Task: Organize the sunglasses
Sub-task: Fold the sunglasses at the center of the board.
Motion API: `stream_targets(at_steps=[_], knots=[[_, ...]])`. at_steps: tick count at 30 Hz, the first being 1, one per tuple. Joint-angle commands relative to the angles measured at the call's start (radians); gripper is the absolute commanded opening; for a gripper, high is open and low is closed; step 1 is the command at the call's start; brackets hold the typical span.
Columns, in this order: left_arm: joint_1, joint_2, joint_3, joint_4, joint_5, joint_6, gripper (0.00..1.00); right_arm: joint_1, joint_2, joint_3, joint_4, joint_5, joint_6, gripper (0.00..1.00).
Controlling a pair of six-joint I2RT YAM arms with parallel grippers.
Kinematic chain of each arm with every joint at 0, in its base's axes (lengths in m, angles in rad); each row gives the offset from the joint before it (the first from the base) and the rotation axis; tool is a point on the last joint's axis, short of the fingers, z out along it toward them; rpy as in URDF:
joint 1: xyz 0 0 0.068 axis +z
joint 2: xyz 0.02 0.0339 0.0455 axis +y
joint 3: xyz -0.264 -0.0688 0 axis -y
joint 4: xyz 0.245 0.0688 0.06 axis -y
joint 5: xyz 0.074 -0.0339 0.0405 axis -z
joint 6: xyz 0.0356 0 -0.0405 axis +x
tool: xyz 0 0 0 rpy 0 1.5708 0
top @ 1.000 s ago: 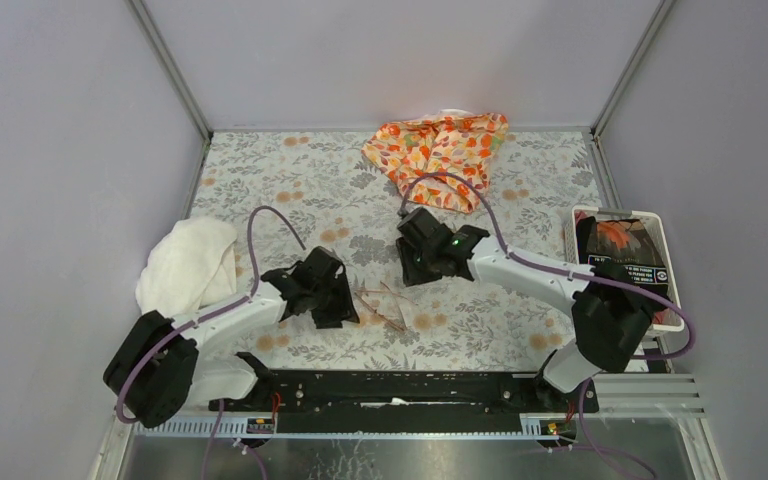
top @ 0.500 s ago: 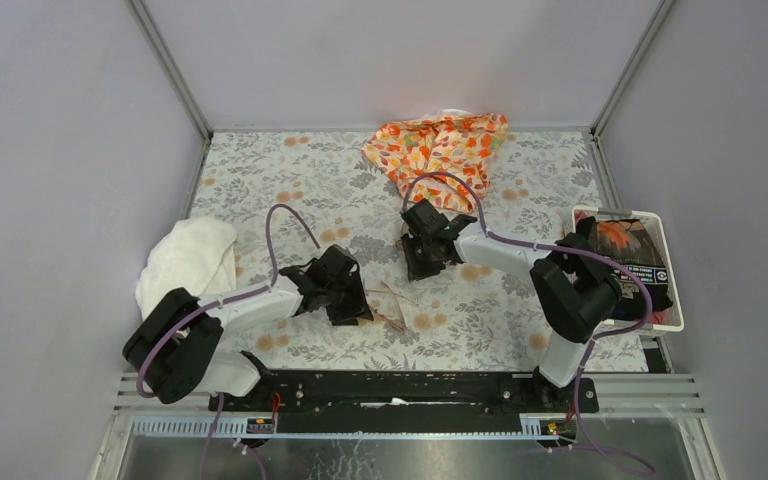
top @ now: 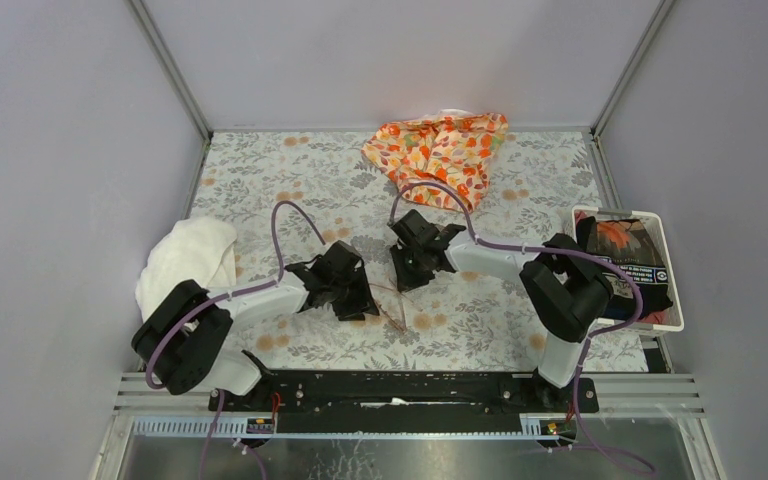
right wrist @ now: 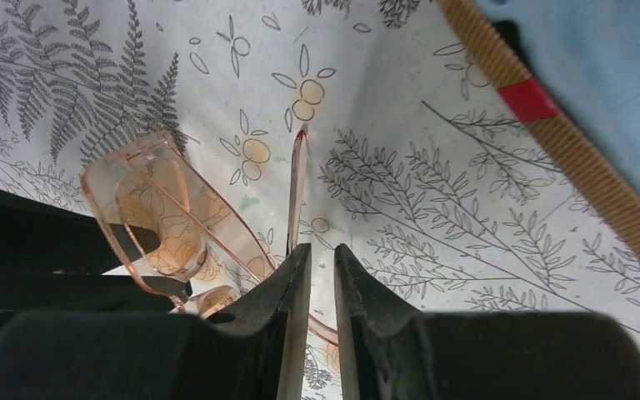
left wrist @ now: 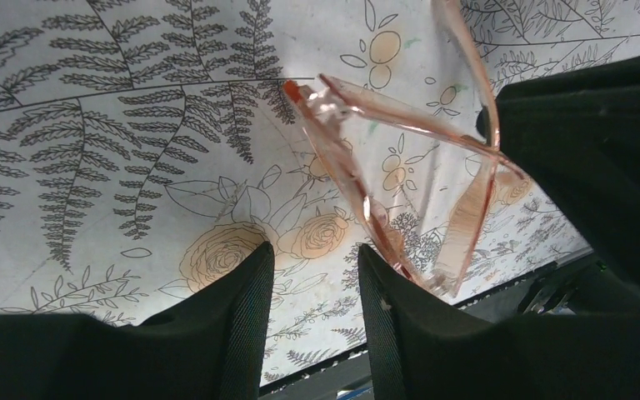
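sunglasses [right wrist: 154, 208], thin translucent orange-pink frame | on floral tabletop [top: 290, 180], well in front of crumpled orange leaf-print cloth [top: 440, 150] | left gripper [left wrist: 315, 258] jaws half apart, tabletop showing between | right gripper [right wrist: 321, 254] jaws narrow at temple arm [right wrist: 294, 192], grip unclear

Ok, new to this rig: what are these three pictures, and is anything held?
A robot left arm and right arm are bolted at the near edge of a table with a flowered cover. The wide picture looks down from above and behind them. The other two come from a camera on each wrist, looking along its own fingers. On the table lie a white towel, an orange patterned cloth, a white basket at the right, and the pink-framed sunglasses between the arms. The left fingers stand apart with bare table between them, the glasses beside them. The right fingers stand nearly together at one slim arm of the glasses; whether they pinch it, I cannot tell.
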Motion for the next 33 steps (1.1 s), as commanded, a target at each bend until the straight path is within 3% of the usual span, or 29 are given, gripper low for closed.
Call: stream_targets(at_steps=[1,26,33], knots=[[-0.007,0.021,0.010,0.036,-0.012,-0.009,0.47,0.032,-0.004,-0.013,0.019,-0.019,0.028,0.23],[-0.007,0.096,0.066,0.101,0.019,-0.009,0.46,0.144,-0.011,0.002,0.028,-0.020,0.096,0.20],[-0.007,0.077,0.058,0.082,0.006,-0.002,0.46,0.143,-0.044,-0.015,-0.005,0.061,0.085,0.22]])
